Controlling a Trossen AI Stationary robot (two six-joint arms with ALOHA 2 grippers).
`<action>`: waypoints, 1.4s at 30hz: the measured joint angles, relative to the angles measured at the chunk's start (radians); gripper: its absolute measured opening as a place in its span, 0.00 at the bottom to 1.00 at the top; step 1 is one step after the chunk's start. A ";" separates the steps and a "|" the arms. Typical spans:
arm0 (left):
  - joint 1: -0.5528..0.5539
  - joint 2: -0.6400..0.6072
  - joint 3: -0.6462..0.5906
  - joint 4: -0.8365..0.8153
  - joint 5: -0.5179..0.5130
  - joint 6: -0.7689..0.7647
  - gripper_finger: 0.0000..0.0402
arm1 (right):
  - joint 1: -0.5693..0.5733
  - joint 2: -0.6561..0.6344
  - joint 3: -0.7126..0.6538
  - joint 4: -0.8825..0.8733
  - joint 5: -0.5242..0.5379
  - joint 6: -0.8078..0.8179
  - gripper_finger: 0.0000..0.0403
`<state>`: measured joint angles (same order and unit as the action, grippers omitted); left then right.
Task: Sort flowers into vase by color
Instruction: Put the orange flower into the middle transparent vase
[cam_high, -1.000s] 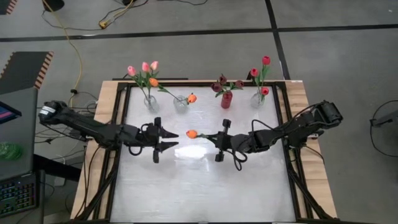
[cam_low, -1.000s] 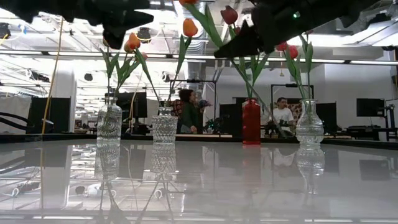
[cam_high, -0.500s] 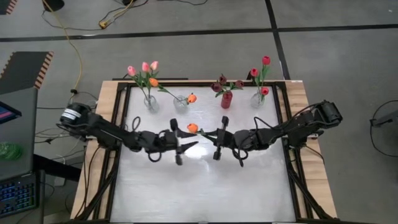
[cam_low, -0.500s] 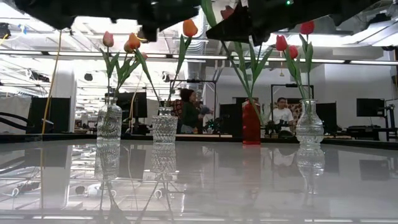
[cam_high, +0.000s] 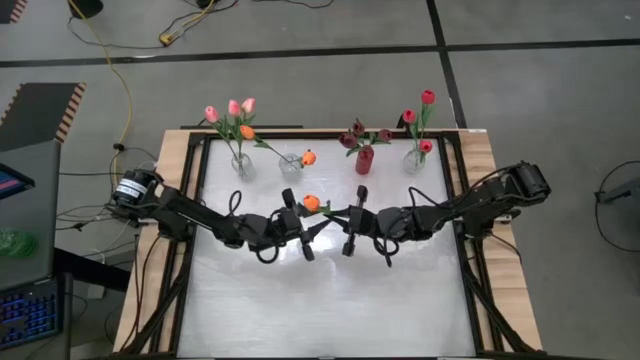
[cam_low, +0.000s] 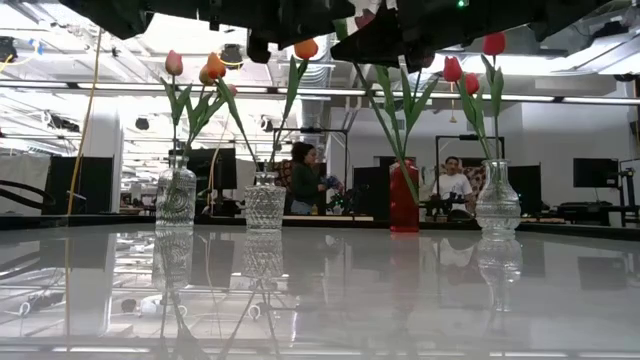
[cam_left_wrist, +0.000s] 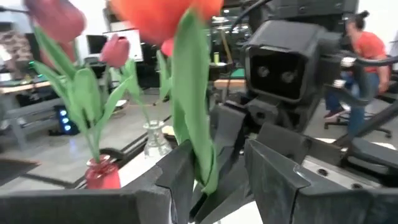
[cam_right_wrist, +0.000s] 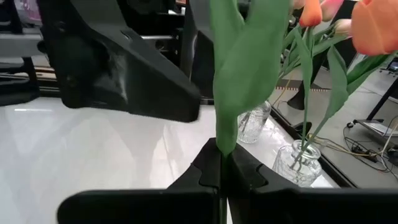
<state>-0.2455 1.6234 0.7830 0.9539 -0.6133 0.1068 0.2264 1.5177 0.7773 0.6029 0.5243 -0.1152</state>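
Observation:
An orange tulip (cam_high: 311, 203) is held above the table's middle, with my right gripper (cam_high: 338, 214) shut on its green stem. My left gripper (cam_high: 312, 222) has come in from the table's left. It is open, with one finger on either side of the tulip's stem and leaf (cam_left_wrist: 194, 124), just below the head (cam_left_wrist: 161, 15). Along the far edge stand a clear vase of pink tulips (cam_high: 241, 165), a clear vase with orange ones (cam_high: 291, 165), a red vase of maroon ones (cam_high: 364, 160) and a clear vase of red ones (cam_high: 414, 158). My right gripper pinches the tulip's stem with its wrapped leaf (cam_right_wrist: 225, 140) between its two shut fingers, some way below the head. It comes in level from the table's right. The tulip is lifted clear, its head (cam_low: 306, 48) pointing toward the left arm. My left gripper has the leaf (cam_left_wrist: 202, 171) close by one finger (cam_left_wrist: 180, 183); I cannot tell whether they touch.
The white tabletop (cam_high: 320, 300) lies bare on the near side of both arms. Black frame rails (cam_high: 190, 230) run along the table's sides. Beyond the far edge, people (cam_low: 303, 178) sit and stand in the room behind.
My left gripper has travelled toward the table's right edge, rolling as it went, until its open fingers stand around the orange tulip's stem. My right gripper has tipped a little, and the tulip's head has swung slightly toward the far edge.

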 joint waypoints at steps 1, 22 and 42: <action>0.000 0.000 0.000 0.000 -0.014 -0.003 0.32 | 0.000 0.000 0.000 0.007 0.000 -0.005 0.08; 0.006 0.000 0.000 -0.005 -0.022 -0.014 0.02 | 0.000 0.000 0.000 0.031 0.001 -0.035 0.17; 0.006 -0.056 0.000 -0.102 -0.023 -0.026 0.00 | 0.002 -0.102 0.000 -0.157 0.006 -0.025 0.48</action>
<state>-0.2394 1.5675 0.7834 0.8519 -0.6361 0.0813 0.2283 1.4157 0.7773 0.4461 0.5301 -0.1401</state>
